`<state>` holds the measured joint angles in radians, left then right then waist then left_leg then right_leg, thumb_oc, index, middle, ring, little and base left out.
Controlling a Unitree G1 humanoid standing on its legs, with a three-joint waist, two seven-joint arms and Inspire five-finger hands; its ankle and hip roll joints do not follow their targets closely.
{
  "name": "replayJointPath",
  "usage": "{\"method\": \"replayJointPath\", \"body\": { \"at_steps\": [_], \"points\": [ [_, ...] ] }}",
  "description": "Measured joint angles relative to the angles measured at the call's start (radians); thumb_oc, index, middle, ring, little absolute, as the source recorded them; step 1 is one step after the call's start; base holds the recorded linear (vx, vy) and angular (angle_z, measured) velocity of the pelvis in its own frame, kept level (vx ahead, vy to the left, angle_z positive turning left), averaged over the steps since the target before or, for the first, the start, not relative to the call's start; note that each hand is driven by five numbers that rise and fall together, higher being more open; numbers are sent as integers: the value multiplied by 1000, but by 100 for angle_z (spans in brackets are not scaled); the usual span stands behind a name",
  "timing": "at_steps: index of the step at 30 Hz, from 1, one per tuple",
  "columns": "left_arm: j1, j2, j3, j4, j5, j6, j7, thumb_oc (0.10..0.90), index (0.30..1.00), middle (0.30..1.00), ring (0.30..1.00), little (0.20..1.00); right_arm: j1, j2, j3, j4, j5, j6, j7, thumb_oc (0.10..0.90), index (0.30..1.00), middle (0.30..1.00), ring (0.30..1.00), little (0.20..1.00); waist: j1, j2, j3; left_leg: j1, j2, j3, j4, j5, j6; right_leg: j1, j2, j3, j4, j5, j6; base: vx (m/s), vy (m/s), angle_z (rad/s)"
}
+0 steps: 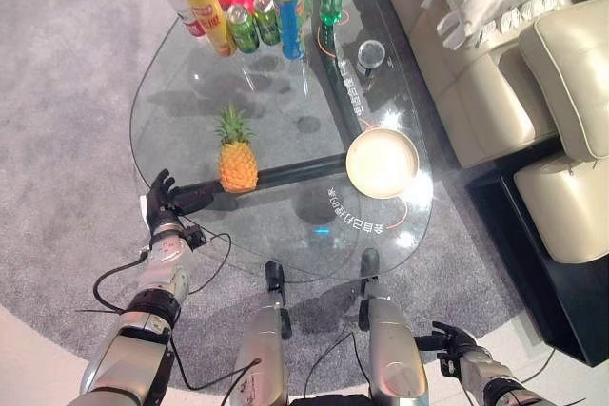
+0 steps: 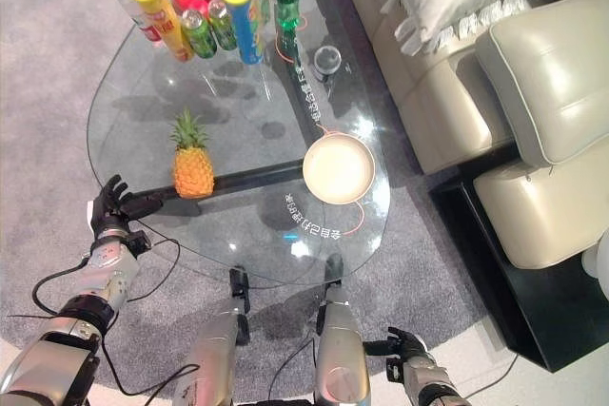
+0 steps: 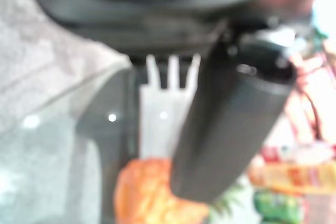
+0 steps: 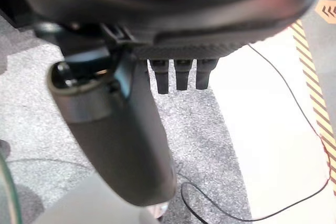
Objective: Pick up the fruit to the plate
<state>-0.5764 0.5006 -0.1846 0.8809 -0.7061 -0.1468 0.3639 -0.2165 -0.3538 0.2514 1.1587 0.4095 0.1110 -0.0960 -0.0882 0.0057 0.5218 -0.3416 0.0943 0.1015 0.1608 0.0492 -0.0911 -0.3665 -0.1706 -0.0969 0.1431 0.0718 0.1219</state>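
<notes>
**Desk editor:** Where did the fruit stand?

**Photographer:** The pineapple (image 1: 237, 161) stood upright near the middle of the glass desk (image 1: 190, 130), just beside the dark bar under the glass. The plate (image 1: 382, 163) sat bare toward the sofa (image 1: 495, 64) side, apart from the fruit.

**Desk editor:** And the hands?

**Photographer:** The left hand (image 1: 162, 199) hovered at the desk's near edge, its fingers straight and spread, holding nothing, thumb pointed toward the pineapple. It looked lined up for a reach, though that was my reading. The right hand (image 1: 455, 340) hung low over the carpet (image 1: 67, 121), away from the desk, fingers relaxed and empty, apparently idle.

**Desk editor:** Anything in the way?

**Photographer:** Bottles and cans (image 1: 249, 9) were crowded at the far end, well apart from both fruit and plate, so the path between them seemed open.
</notes>
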Motion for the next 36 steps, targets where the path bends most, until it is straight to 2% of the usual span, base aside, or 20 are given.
{"method": "replayJointPath", "body": {
  "at_steps": [12,24,27,31,35,36],
  "points": [
    [-91,25,-35,-117,-112,43,-53,800,900,900,900,900,-13,-5,16,-82,35,1,-39,800,900,900,900,900,-22,-6,4,-85,-1,4,38,0,1,-109,-4,18,81,-25,2,-5,1,0],
    [-110,46,-8,-130,-282,30,-116,800,900,900,900,900,-13,-5,18,-89,63,1,-61,800,900,900,900,900,-24,-6,4,-134,-1,5,63,-1,1,-168,-6,25,125,-34,-4,0,0,0],
    [-114,48,-7,-126,-280,38,-109,800,900,900,900,900,-13,-5,20,-94,64,2,-64,800,900,900,900,900,-24,-6,4,-135,-1,5,67,-1,1,-172,-6,25,134,-37,-3,0,0,0],
    [-141,67,-34,-94,-155,64,-61,800,900,900,900,900,-13,-5,23,-115,75,2,-64,800,900,900,900,900,-34,-6,4,-149,0,5,69,-1,1,-188,-6,27,140,-39,-6,0,0,0],
    [-171,68,-40,-72,-112,84,-27,800,900,900,900,900,-13,-5,26,-116,87,10,-64,800,900,900,900,900,-37,-7,4,-157,0,5,70,-1,1,-198,-6,28,142,-39,-5,0,0,0],
    [-176,73,-40,-54,-94,94,-23,800,900,900,900,900,-13,-5,30,-119,101,10,-64,800,900,900,900,900,-49,-7,4,-160,0,5,70,-1,1,-201,-6,28,142,-40,-4,0,0,0]
  ]
}}
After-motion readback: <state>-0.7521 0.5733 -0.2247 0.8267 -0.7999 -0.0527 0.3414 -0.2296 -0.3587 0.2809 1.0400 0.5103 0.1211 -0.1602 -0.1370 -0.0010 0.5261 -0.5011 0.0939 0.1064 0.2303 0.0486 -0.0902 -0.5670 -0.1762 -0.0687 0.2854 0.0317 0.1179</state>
